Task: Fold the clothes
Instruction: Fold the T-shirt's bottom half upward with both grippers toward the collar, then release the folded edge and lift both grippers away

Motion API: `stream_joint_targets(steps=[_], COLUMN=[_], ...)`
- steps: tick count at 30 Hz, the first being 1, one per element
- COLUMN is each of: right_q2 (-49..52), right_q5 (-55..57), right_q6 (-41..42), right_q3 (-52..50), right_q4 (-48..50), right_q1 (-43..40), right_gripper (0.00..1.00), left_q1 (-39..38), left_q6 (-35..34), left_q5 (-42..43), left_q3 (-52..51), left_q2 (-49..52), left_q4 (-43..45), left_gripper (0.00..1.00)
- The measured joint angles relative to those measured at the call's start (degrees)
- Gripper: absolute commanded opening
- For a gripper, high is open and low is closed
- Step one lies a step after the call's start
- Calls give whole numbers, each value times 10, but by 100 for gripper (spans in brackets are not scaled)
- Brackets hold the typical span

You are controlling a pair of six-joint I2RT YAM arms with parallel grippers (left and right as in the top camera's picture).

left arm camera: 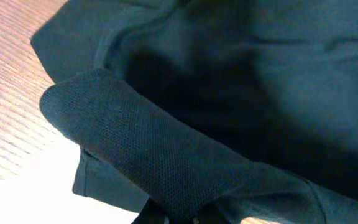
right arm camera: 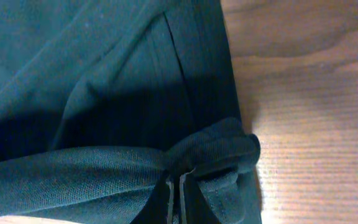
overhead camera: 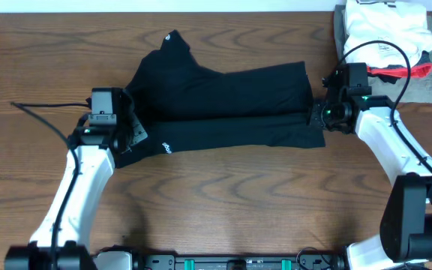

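Observation:
The black T-shirt [overhead camera: 223,105] lies lengthwise across the middle of the table, partly folded, with small white text [overhead camera: 166,146] near its front left. My left gripper [overhead camera: 123,129] is shut on a fold of the black T-shirt [left arm camera: 166,155] at its left end. My right gripper [overhead camera: 319,114] is shut on a bunched edge of the black T-shirt [right arm camera: 104,168] at its right end; the thin jaws [right arm camera: 178,186] pinch the cloth just above the wood.
A pile of garments stands at the back right corner: a white one [overhead camera: 388,30] on a grey one [overhead camera: 426,82], with a red strip [overhead camera: 400,71] between. Bare wooden tabletop [overhead camera: 223,202] lies in front of the shirt.

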Motion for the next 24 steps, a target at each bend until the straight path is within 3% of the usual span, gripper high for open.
stream_joint_targets(steps=[13,14,17,18,22,24], right_q2=[40,45,54,55,56,56], right_q5=[2,3,8,13,21,23], right_q6=[0,0,-1,0,-6,-6], right_q3=[0,0,0,0,0,0], right_q4=[56,59,68,69,73,72], right_q1=[10,12,14,14,13,13], right_gripper=[1,4,35,39,44,45], left_q1=[0,0,0,0,3,3], left_q6=[0,0,2,2,4,15], left_q5=[-5,-6,-10,-14,-28,-34], left_q3=[0,0,0,0,0,0], left_q2=[83,85,87,87,87,87], left_q4=[48,50,55,58,70,79], left_gripper=[6,13,72,80,97,98])
